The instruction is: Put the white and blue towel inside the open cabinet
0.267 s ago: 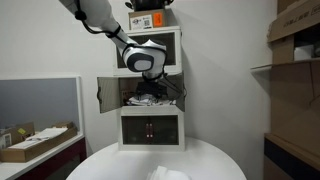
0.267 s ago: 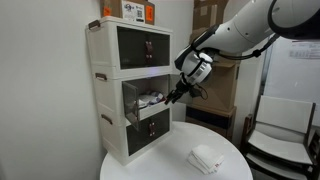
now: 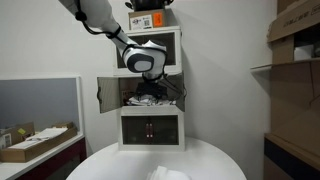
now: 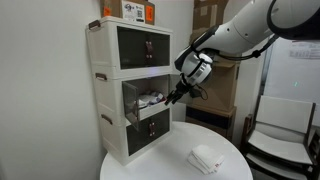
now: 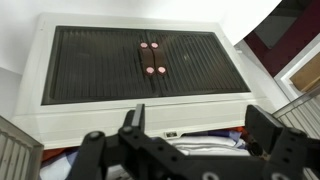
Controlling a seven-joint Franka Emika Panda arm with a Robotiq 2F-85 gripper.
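Note:
The white and blue towel (image 4: 208, 158) lies folded on the round white table (image 4: 150, 168), in front of the cabinet stack; only its top shows in an exterior view (image 3: 165, 174). The open cabinet (image 3: 152, 95) is the middle tier, its dark see-through door (image 3: 106, 95) swung out to the side; it also shows in an exterior view (image 4: 148, 98). My gripper (image 3: 150, 88) hangs just in front of that opening, also seen in an exterior view (image 4: 172, 95). In the wrist view the gripper (image 5: 197, 115) is open and empty, its fingers (image 5: 134, 118) spread below the dark bottom-tier panel (image 5: 150, 60).
White and coloured cloth items (image 5: 205, 146) lie inside the middle tier. An orange-labelled box (image 3: 150, 18) sits on top of the stack. Cardboard boxes fill shelves (image 3: 296, 45) to one side. A chair (image 4: 275, 135) stands beyond the table. A desk with a box (image 3: 35, 142) is low at the side.

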